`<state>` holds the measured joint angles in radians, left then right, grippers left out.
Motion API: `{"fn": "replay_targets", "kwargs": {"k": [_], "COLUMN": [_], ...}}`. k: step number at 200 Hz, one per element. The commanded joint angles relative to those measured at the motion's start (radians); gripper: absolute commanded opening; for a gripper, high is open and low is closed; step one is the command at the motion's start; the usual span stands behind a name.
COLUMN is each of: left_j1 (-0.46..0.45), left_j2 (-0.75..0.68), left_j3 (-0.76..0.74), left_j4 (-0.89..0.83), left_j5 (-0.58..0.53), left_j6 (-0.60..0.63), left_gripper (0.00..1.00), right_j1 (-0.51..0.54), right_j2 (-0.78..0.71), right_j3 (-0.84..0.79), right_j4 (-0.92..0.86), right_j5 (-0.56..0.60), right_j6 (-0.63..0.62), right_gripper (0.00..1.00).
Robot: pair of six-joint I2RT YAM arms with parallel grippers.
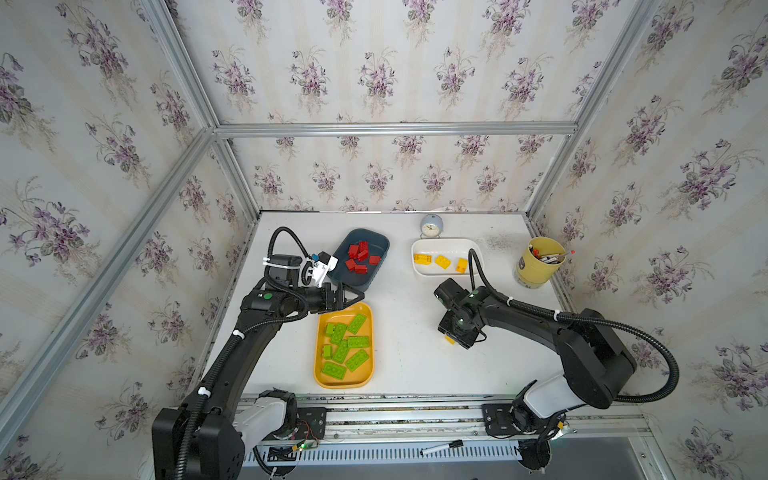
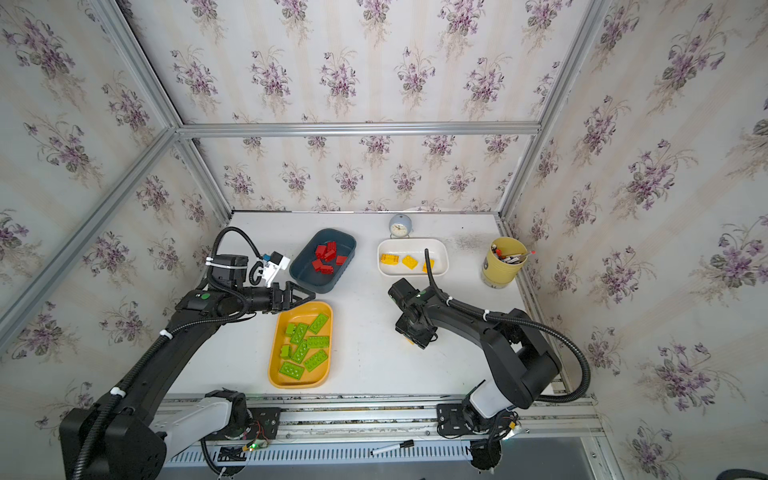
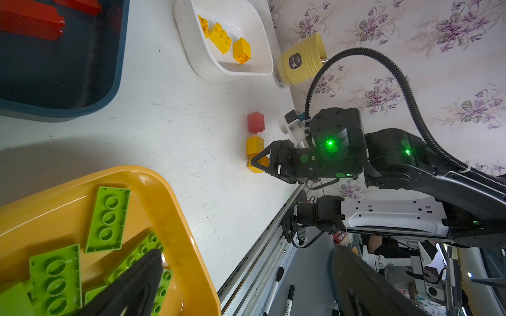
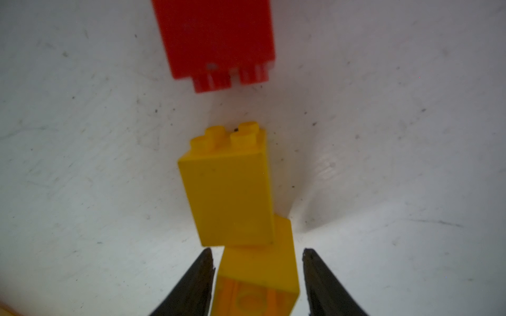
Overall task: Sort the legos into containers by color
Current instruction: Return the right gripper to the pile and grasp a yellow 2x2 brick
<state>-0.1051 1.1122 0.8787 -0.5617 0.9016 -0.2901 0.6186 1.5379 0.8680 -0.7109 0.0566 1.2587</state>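
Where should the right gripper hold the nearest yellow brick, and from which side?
Grip the near yellow brick across its two smooth long sides, coming down from above. It lies on its side, hollow base toward the wrist, and a second yellow brick touches its far end, leaving only those sides free. The fingers flank them.

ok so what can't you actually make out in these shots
- right gripper: right wrist view, picture edge cuts its fingers; contact with the yellow brick between them unclear
- loose bricks: both top views, the right arm covers all but a yellow sliver
- red brick: right wrist view, blurred, cut by the edge
- pen cup contents: top views, too small
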Motion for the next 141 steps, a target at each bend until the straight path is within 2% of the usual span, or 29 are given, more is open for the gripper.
{"fn": "replay_targets", "kwargs": {"k": [1, 47, 78, 107, 141], "left_j1": [0.000, 0.000, 0.000, 0.001, 0.000], "left_j2": [-0.006, -0.009, -0.005, 0.006, 0.006], "left_j3": [-0.004, -0.009, 0.001, 0.021, 0.044], "left_j4": [0.001, 0.002, 0.000, -0.001, -0.001], "left_j5": [0.001, -0.001, 0.000, 0.004, 0.002], "left_j6": [0.022, 0.020, 0.017, 0.013, 0.004], "left_gripper": [0.99, 0.99, 0.99, 0.99, 0.99], "right_j1": [-0.004, -0.012, -0.008, 0.009, 0.032], "right_j2": [0.016, 0.008, -0.055, -0.059, 0.009], "right_j3": [-0.008, -0.015, 0.035, 0.128, 0.299], "right_j4": [0.000, 0.023, -0.001, 0.029, 0.043], "right_j5": [0.050, 0.024, 0.021, -0.048, -0.044], "right_j6": [-0.008, -0.025, -0.093, -0.165, -0.247], "right_gripper": [0.52, 0.35, 0.25, 0.23, 0.22]}}
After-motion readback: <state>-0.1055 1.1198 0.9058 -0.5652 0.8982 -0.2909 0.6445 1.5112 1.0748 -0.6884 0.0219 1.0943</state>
